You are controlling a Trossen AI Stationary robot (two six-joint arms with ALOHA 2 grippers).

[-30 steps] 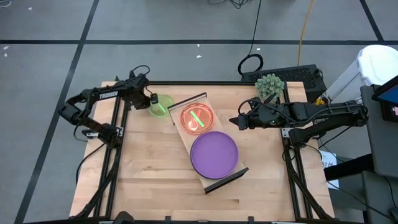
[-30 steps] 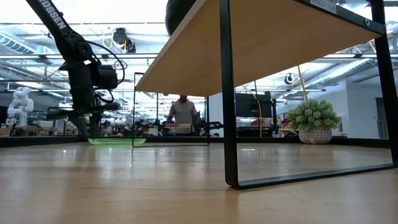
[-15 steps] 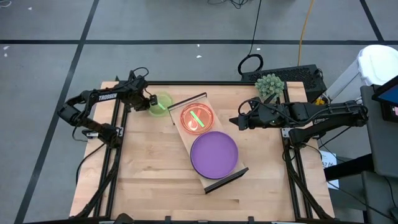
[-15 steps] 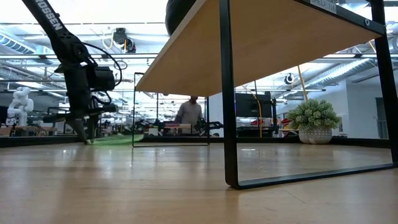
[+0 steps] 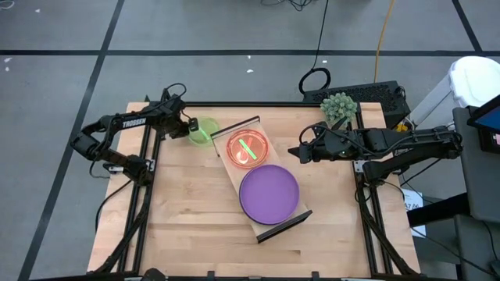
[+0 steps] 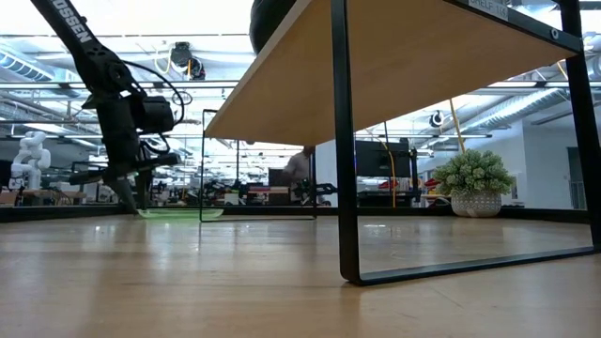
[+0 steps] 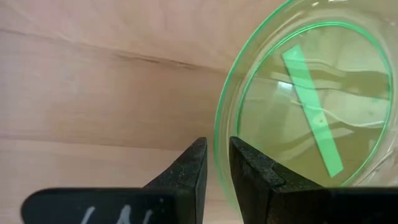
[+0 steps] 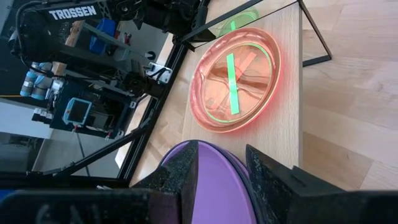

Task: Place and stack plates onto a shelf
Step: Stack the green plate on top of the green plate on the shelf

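Translucent neon green plate (image 5: 202, 130) near far left corner of desk, crossed by solid bright green stripe (image 7: 311, 110). Translucent pink-red plate (image 5: 247, 148) with green stripe showing through, glowing orange-red at rim. Solid matte purple plate (image 5: 269, 193) beside it, no pattern. Light-wood shelf (image 5: 232, 130) with dark rails, tone matching pale wooden desk (image 5: 187, 211) with faint plank grain. Dark, near-black arms; white lettering on left one. Black fingers on left gripper (image 7: 216, 163) and right gripper (image 8: 222, 167). Grey-green plant (image 5: 339, 106) at far right corner. Grey floor with black lines beyond desk edges.
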